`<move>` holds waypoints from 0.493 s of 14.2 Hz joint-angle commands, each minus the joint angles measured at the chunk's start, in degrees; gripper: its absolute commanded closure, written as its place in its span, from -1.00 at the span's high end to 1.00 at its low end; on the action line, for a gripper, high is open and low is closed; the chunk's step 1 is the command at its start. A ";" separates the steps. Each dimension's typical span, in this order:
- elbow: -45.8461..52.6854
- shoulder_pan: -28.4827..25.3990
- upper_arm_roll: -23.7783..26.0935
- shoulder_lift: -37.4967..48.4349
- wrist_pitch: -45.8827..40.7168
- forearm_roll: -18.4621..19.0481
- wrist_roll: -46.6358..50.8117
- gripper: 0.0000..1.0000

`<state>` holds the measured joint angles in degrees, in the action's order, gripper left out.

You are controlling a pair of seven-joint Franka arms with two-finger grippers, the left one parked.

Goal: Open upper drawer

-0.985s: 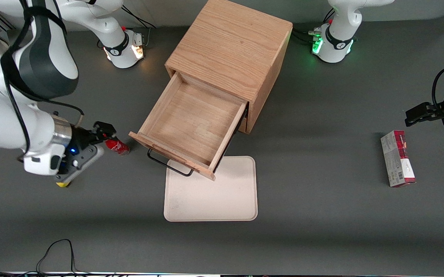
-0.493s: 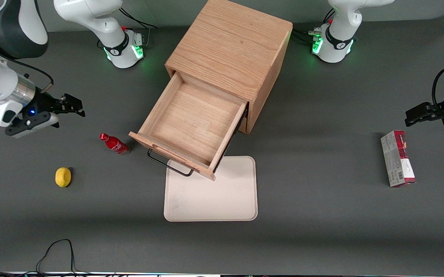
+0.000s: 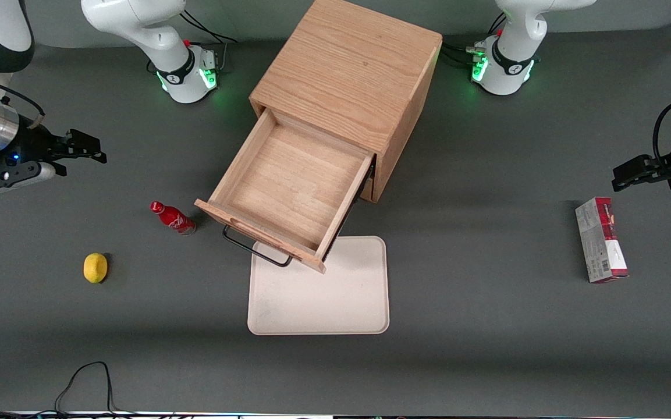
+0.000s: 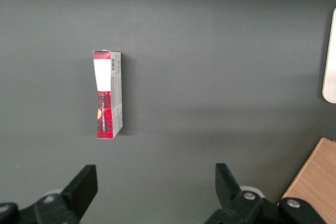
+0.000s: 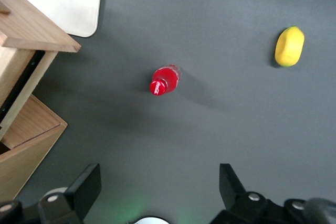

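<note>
Upper drawer pulled well out of the oak cabinet, tray interior bare, front panel overhanging the far edge of the cream tray. Black wire bar handle standing off the drawer front, nothing on it.

Gripper far from the cabinet, toward the working arm's end of the table, above bare mat; fingers spread wide, holding nothing.

Red bottle upright just beside the drawer front corner; lemon farther out from the cabinet again.

Handling, by judgement: solid wood, stiff, no give; likely runs on side slides (dark rail visible in the wrist view). Handle thin, rigid, the only sensible hold: pinch across the bar mid-span, pull straight along the slide line. Task looks done as things lie.
</note>
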<state>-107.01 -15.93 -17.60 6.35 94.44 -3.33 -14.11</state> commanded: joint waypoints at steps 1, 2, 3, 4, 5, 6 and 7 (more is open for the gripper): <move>4.43 0.02 -0.15 -1.87 -1.45 2.00 1.36 1.00; 4.61 1.07 0.28 -2.13 -1.28 3.58 1.45 1.00; 4.44 5.25 2.55 -2.05 -1.19 3.59 1.36 1.00; 4.35 9.12 7.97 -1.70 -1.19 3.50 1.36 1.00; 4.44 12.38 11.76 -1.61 -1.19 3.50 1.97 1.00; 4.52 14.59 13.97 -1.52 -1.19 3.24 2.06 1.00; 4.61 16.70 16.35 -1.26 -1.19 3.07 2.15 1.00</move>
<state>-104.03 -3.30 -6.13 5.42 94.38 -0.97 -13.57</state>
